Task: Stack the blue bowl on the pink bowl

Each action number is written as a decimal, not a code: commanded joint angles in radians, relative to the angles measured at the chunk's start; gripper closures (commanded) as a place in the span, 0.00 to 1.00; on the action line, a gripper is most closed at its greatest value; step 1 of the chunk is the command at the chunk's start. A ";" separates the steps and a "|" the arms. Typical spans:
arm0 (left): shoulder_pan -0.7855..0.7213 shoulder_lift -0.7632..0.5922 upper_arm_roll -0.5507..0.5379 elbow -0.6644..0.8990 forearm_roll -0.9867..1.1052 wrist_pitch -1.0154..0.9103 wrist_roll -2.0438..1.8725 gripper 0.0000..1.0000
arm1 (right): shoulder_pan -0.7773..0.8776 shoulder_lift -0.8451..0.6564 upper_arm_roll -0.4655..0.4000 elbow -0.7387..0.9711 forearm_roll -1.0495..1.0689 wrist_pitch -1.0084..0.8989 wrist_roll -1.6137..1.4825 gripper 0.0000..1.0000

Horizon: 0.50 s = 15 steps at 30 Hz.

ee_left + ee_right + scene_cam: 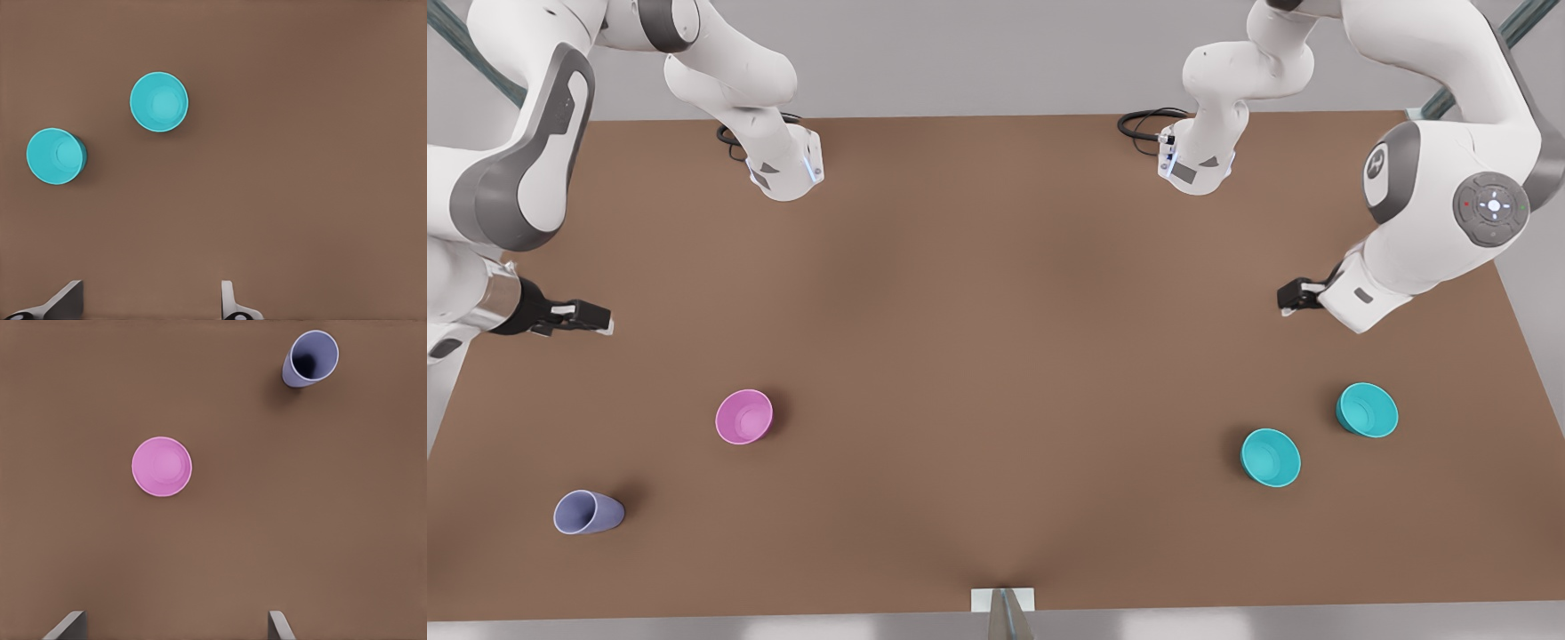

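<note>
Two teal-blue bowls stand upright on the front view's right, one (1271, 457) nearer the table's front edge and one (1367, 410) further right; the left wrist view shows them as bowl (159, 101) and bowl (56, 155). My left gripper (1294, 295) (147, 303) hovers open behind them, holding nothing. The pink bowl (744, 416) (161, 467) stands upright on the front view's left. Above the table's left edge in that view, my right gripper (596, 320) (173, 627) hangs open and empty, apart from the pink bowl.
A lavender-blue cup (587, 512) (309, 359) stands at the front left of the brown table (996, 338), beyond the pink bowl from the right gripper. Both arm bases sit along the far edge.
</note>
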 commanded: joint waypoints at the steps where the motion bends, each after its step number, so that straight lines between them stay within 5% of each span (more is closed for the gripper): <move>1: -0.012 -0.001 -0.001 0.002 0.001 -0.003 -0.019 0.00 | 0.000 -0.001 0.001 -0.003 0.000 0.017 -0.039 0.00; 6: -0.012 -0.002 -0.001 0.000 0.001 -0.052 -0.021 0.00 | 0.094 0.123 0.007 -0.029 0.003 -0.021 -0.012 0.00; 10: -0.012 -0.007 -0.002 0.002 -0.001 -0.121 -0.021 0.00 | 0.058 0.218 -0.003 -0.187 0.071 0.284 0.042 0.00; 15: -0.012 -0.013 -0.002 0.022 -0.071 -0.181 -0.021 0.00 | 0.032 0.298 -0.007 -0.189 0.075 0.396 0.083 0.00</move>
